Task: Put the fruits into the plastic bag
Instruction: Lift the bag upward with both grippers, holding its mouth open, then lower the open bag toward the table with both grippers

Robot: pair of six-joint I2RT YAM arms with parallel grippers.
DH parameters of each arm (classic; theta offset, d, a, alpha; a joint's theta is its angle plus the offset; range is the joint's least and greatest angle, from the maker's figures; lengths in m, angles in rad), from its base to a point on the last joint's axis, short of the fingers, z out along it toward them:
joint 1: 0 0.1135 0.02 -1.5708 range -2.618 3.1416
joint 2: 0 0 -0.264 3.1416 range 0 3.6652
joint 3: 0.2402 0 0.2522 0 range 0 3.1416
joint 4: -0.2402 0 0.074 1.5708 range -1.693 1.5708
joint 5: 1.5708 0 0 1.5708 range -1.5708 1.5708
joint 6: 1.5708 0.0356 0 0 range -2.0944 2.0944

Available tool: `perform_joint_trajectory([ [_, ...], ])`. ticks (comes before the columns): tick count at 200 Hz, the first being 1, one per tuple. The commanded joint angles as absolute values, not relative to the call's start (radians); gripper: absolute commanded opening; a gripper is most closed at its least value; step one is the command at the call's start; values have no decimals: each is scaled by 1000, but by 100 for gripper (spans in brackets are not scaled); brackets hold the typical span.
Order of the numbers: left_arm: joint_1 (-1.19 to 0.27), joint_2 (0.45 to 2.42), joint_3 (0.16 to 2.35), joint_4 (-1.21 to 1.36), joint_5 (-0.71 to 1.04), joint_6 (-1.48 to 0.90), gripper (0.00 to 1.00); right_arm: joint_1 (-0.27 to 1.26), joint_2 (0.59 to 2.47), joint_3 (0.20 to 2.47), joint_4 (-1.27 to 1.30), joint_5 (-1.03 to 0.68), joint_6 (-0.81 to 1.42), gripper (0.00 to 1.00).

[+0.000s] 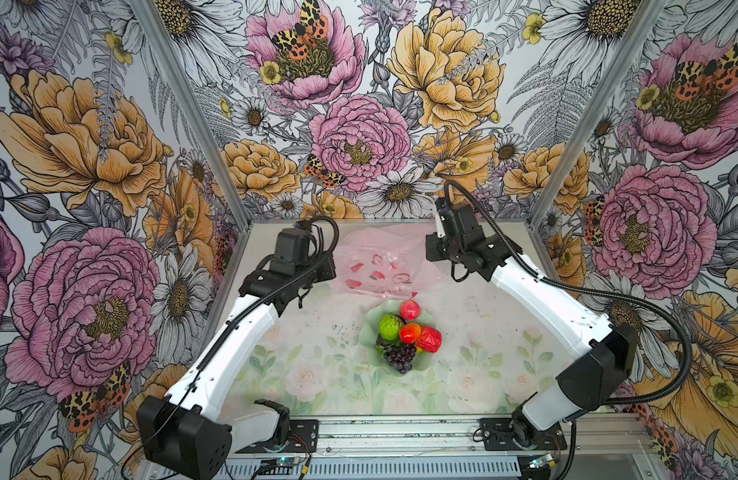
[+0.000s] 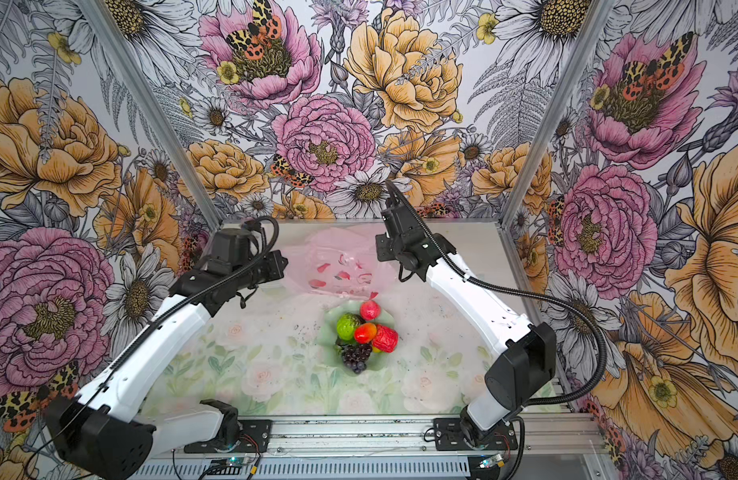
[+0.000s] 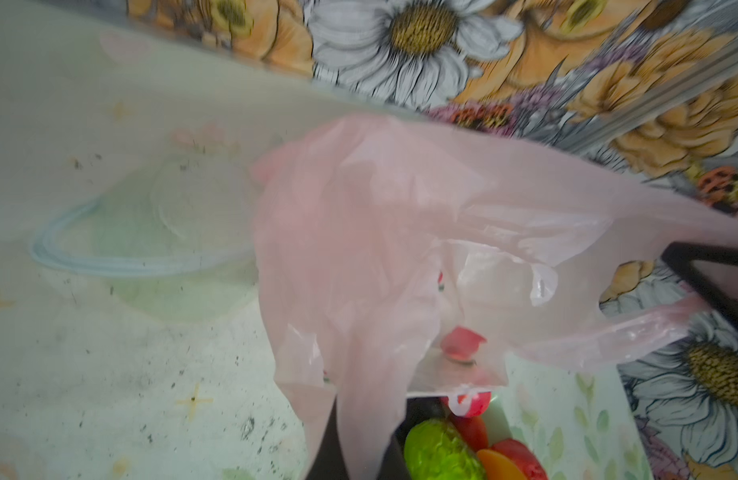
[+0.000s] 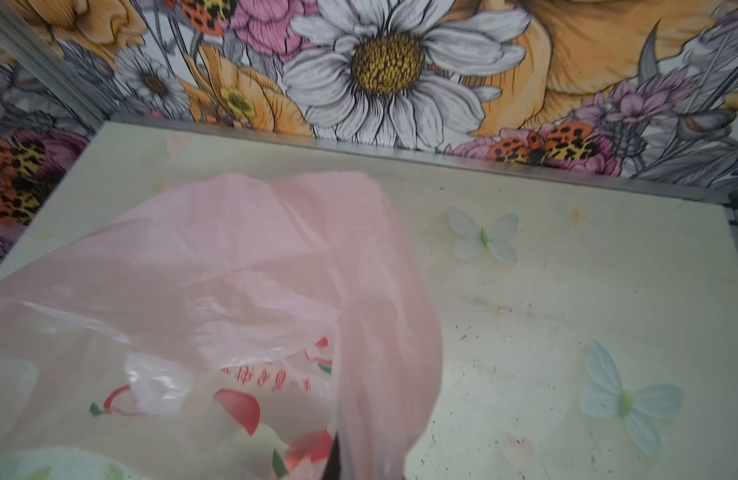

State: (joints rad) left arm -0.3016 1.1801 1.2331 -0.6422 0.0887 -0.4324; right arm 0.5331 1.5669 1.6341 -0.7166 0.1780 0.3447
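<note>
Sitting mid-frame in both top views, six fruits (image 1: 410,332) fill one green dish (image 1: 367,332). One plastic bag (image 1: 375,262) lies just above them, pinched at opposite sides by two clamped-shut grippers, the left gripper (image 3: 359,457) and the right gripper (image 4: 350,465).

Robot lab test cell, aluminium frame (image 1: 191,116), floral printed walls (image 1: 80,137) (all sides), bolted base rail (image 1: 400,434).

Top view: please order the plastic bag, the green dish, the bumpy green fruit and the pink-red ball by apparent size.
1. plastic bag
2. green dish
3. bumpy green fruit
4. pink-red ball
The last two look nearly alike; the green fruit seems only slightly larger, so their order is unsure.
</note>
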Motion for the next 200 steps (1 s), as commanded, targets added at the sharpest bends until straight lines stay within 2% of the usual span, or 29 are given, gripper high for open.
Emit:
perform_joint_trajectory([
  [1,-258,1215,1256,-662,121,-479,0,522,1593,1675,-708,129,372,0],
  [26,-169,1330,1455,-664,205,-548,0,493,1671,1881,-692,123,340,0],
  [51,-201,1424,1817,-664,171,-524,0,498,1731,2247,-641,131,269,0],
  [76,-341,1453,2163,-650,31,-374,0,569,1739,2542,-532,112,122,0],
  [92,-509,1421,2238,-581,-123,-145,0,635,1712,2610,-480,113,6,0],
  [113,-636,1303,2043,-421,-252,44,0,660,1617,2424,-448,153,-56,0],
  [128,-627,1193,1761,-307,-324,66,0,654,1523,2104,-396,241,-46,0],
  [143,-581,1114,1470,-275,-371,18,0,636,1476,1799,-410,306,70,0],
  [171,-412,1156,1120,-439,-97,-281,0,594,1533,1470,-572,243,363,0],
  [183,-392,1193,1041,-493,-12,-346,0,583,1540,1403,-578,168,434,0],
  [200,-391,1187,992,-518,15,-396,0,581,1527,1389,-577,157,452,0],
])
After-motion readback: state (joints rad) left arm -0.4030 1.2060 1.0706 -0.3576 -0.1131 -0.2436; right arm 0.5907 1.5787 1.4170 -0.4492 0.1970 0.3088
